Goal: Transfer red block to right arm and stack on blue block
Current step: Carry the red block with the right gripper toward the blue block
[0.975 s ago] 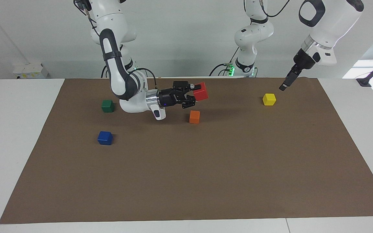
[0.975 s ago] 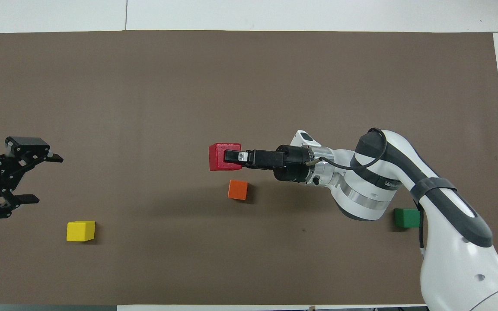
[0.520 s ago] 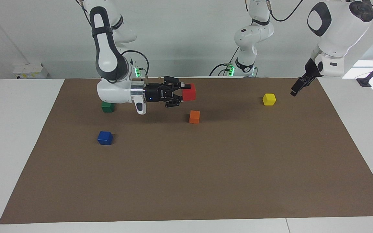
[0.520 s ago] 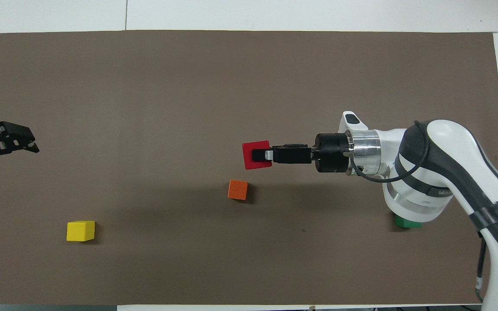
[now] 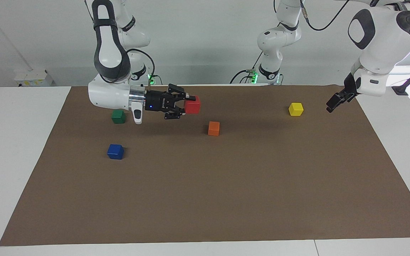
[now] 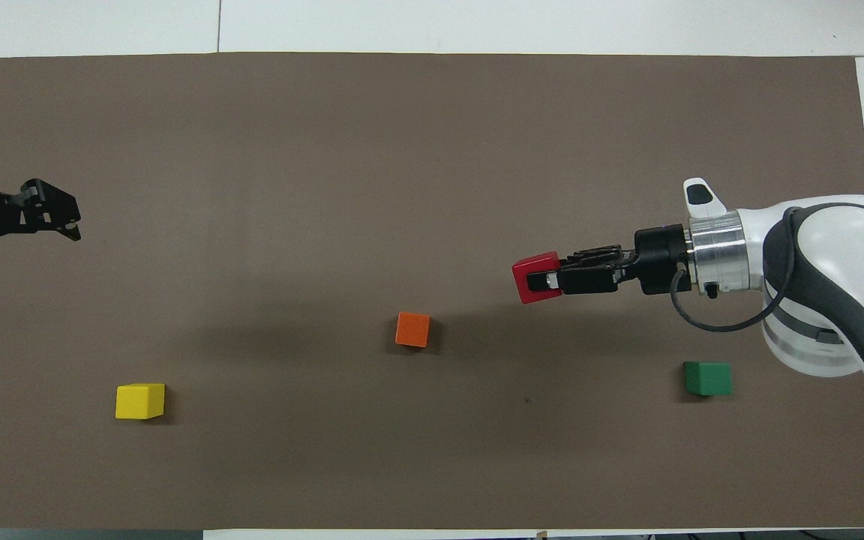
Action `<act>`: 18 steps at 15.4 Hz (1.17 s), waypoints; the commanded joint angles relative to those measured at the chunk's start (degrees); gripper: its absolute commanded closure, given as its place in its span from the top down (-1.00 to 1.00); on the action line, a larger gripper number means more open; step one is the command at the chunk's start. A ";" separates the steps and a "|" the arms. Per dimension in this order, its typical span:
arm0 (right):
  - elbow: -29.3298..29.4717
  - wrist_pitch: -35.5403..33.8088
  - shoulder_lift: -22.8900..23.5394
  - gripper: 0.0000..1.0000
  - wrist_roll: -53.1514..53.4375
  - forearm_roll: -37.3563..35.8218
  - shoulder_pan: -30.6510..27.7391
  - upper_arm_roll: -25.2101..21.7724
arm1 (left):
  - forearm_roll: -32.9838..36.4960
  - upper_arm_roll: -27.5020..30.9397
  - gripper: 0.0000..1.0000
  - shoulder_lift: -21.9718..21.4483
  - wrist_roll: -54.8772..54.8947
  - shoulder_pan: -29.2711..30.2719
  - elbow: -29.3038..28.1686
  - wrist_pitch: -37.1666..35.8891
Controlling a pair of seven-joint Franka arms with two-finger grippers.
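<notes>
My right gripper (image 5: 188, 105), with its small blue light, is shut on the red block (image 5: 193, 105) and holds it sideways in the air over the mat, between the green cube and the orange cube. In the overhead view the right gripper (image 6: 544, 280) and the red block (image 6: 528, 270) show too. The blue block (image 5: 115, 151) sits on the mat toward the right arm's end, farther from the robots than the green cube. The right arm hides it in the overhead view. My left gripper (image 5: 334, 103) is open and empty, raised over the mat's edge at the left arm's end (image 6: 31, 244).
A green cube (image 5: 118, 116) lies under the right arm's wrist. An orange cube (image 5: 213, 128) lies mid-table. A yellow cube (image 5: 295, 109) lies near the left gripper. A brown mat (image 5: 226, 195) covers the table.
My right gripper has carried the red block toward the right arm's end of the table, away from the orange cube. My left gripper has drawn back toward its own end.
</notes>
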 commanded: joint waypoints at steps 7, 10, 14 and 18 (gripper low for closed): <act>6.47 4.53 -2.65 -1.00 23.49 -35.00 -1.75 0.48 | -1.69 9.29 1.00 2.78 14.62 -7.29 3.56 0.01; 6.56 4.88 -2.92 -1.00 28.42 -44.59 -2.01 0.48 | -2.85 10.09 1.00 -0.73 15.34 -7.38 -0.12 -0.42; 5.86 9.61 -2.66 -1.00 32.91 -55.15 -4.46 0.48 | -2.94 10.17 1.00 -3.29 15.34 -8.34 -4.80 -0.07; 3.76 17.61 -1.43 -1.00 37.56 -61.14 -5.26 0.48 | -3.02 10.35 1.00 -5.31 15.43 -8.35 -6.20 -0.42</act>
